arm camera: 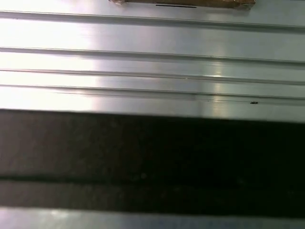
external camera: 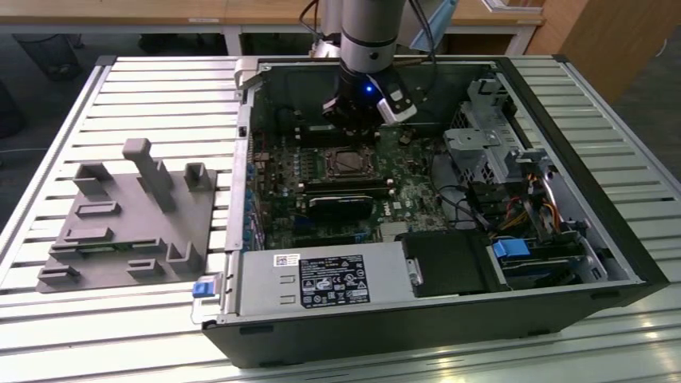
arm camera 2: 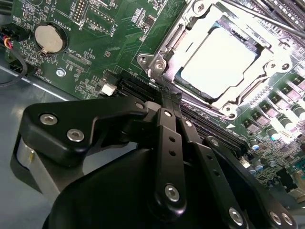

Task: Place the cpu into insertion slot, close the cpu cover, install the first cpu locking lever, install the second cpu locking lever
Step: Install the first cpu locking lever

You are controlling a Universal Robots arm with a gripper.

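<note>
The cpu [arm camera 2: 217, 62] lies flat in the insertion slot [external camera: 346, 162] on the green board, its silvery top glaring under the light. The cpu cover [arm camera 2: 190, 28], a silver frame, lies down around the chip. A thin metal lever rod [arm camera 2: 267, 16] runs along one side of the socket. In the second wrist view my gripper [arm camera 2: 169, 98] is shut, its black fingers pressed together with nothing visible between them, just off a corner of the socket. In the exterior view the gripper [external camera: 356, 124] hangs inside the open case, just behind the socket.
The open computer case [external camera: 627, 263] lies on a slatted metal table [arm camera: 152, 47]. A grey fixture block [external camera: 127, 215] stands on the exterior view's left. Inside are memory slots [external camera: 346, 187], a power supply [external camera: 319, 279], a drive cage [external camera: 490, 152] and a coin battery [arm camera 2: 49, 38].
</note>
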